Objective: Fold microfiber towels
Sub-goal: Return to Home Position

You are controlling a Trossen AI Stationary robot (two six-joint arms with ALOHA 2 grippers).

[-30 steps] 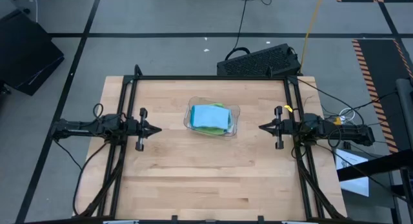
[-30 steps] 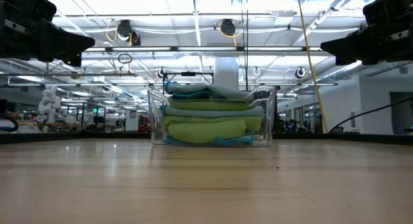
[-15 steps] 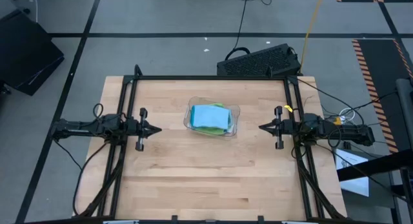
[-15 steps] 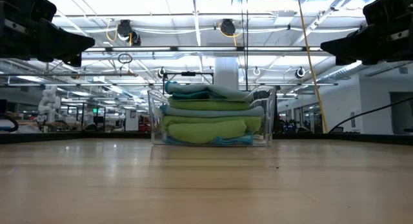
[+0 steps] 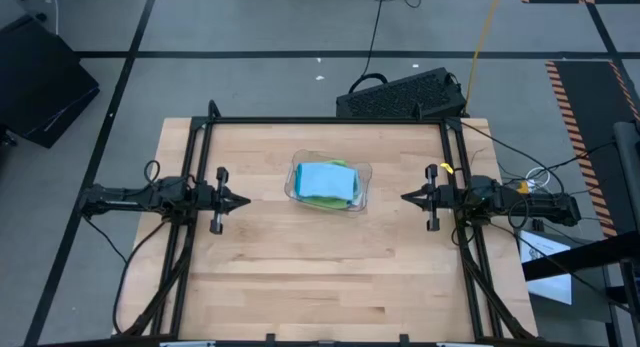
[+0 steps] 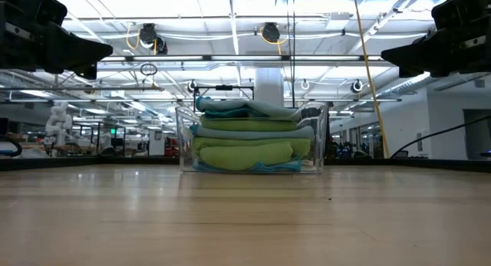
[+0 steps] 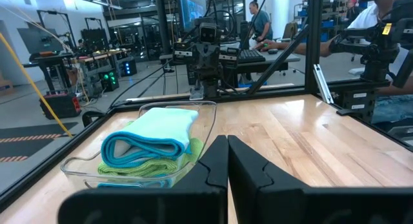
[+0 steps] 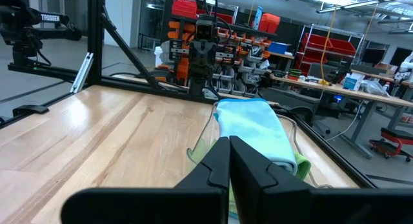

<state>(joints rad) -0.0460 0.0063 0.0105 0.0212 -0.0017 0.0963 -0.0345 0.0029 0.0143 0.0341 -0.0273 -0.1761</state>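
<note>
A stack of folded microfiber towels [image 5: 326,183], light blue on top with lime green below [image 6: 244,154], lies in a clear plastic tray [image 6: 314,143] that stands on the table's middle toward the far side. My left gripper [image 5: 246,200] hovers level at the table's left side, shut and with nothing in it, pointing at the tray [image 7: 84,169]. My right gripper [image 5: 404,198] hovers level at the right side, shut too, facing the tray [image 8: 197,152]. Both stand well apart from the towels [image 7: 151,137] [image 8: 255,128].
Black frame rails [image 5: 195,147] run along the table's left, far and right edges. Bare wood [image 5: 320,277] spreads in front of the tray toward the near edge. A dark keyboard-like case [image 5: 400,95] lies on the floor beyond the far edge. People show in the room behind [image 7: 260,20].
</note>
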